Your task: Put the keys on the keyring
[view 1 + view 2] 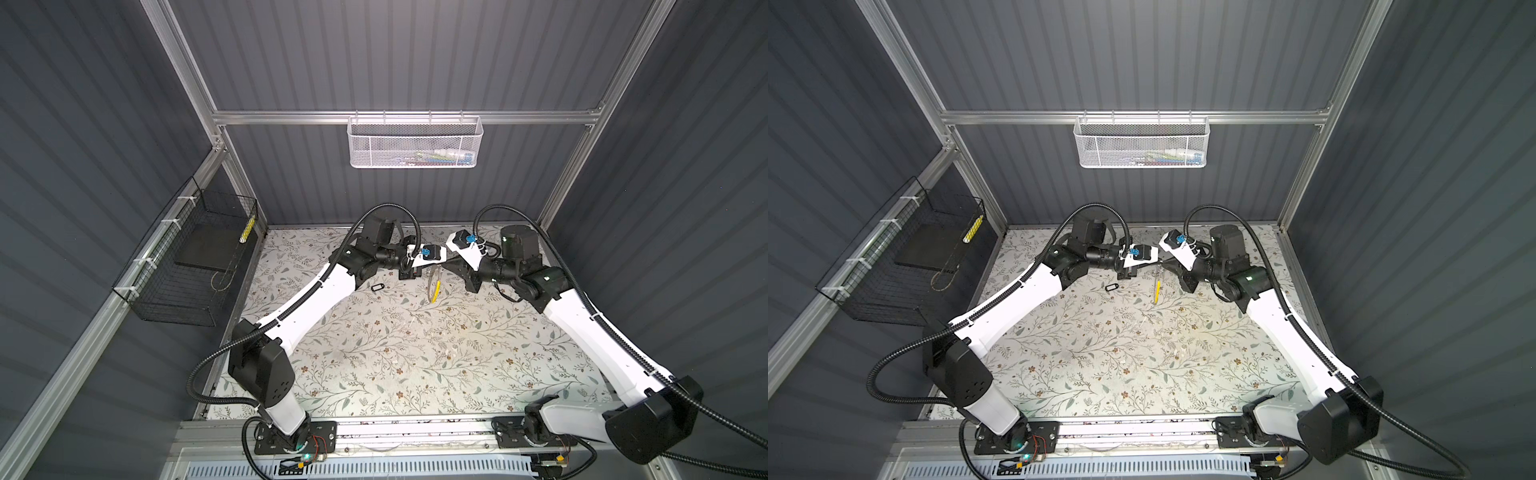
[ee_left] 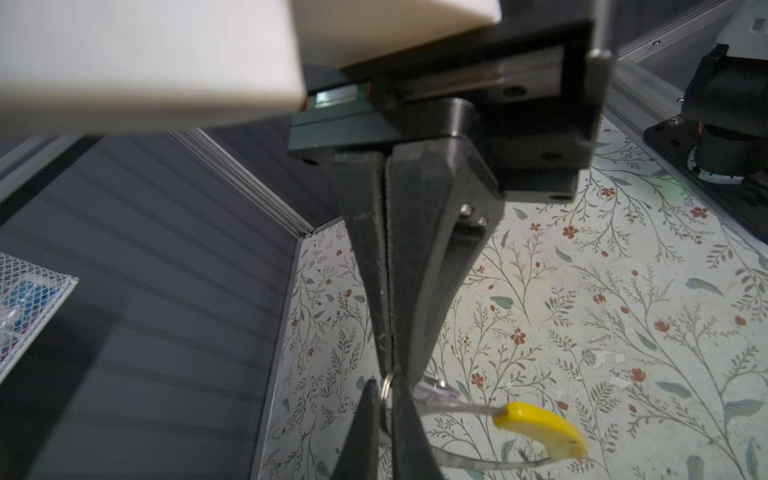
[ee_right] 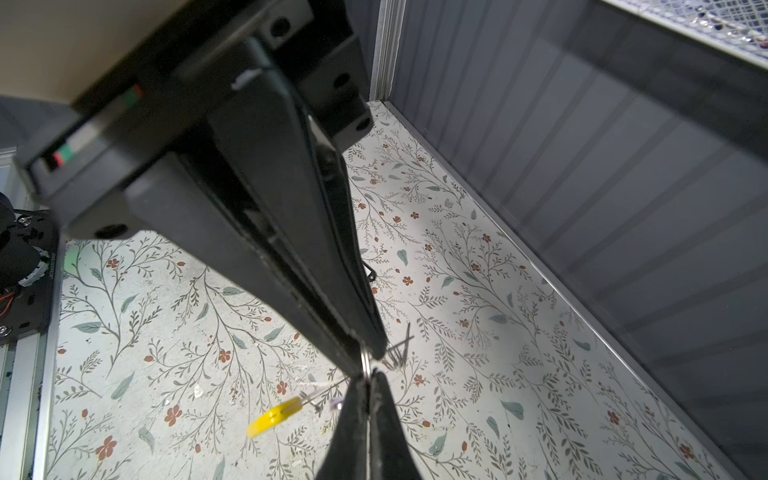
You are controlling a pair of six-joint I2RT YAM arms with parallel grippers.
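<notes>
This looks like a robot test cell in a lab. A left arm (image 1: pixel 307 299) and a right arm (image 1: pixel 590 332) are bolted to an aluminium rail (image 1: pixel 415 432) along the bottom of the frame, inside a booth of grey ribbed wall panels (image 1: pixel 415 54) on aluminium posts (image 1: pixel 178 54). A floral sheet covers the table (image 1: pixel 415 365). A white mesh basket (image 1: pixel 415 143) hangs from the crossbar (image 1: pixel 291 117) at upper centre, and a black wire basket (image 1: pixel 187 266) is fixed to the left wall.

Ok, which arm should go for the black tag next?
Left, probably. The black tag lies on the table on that arm's side, close to the left gripper. The right gripper sits farther off and looks shut on the keyring, so it could hold that meanwhile.
</notes>
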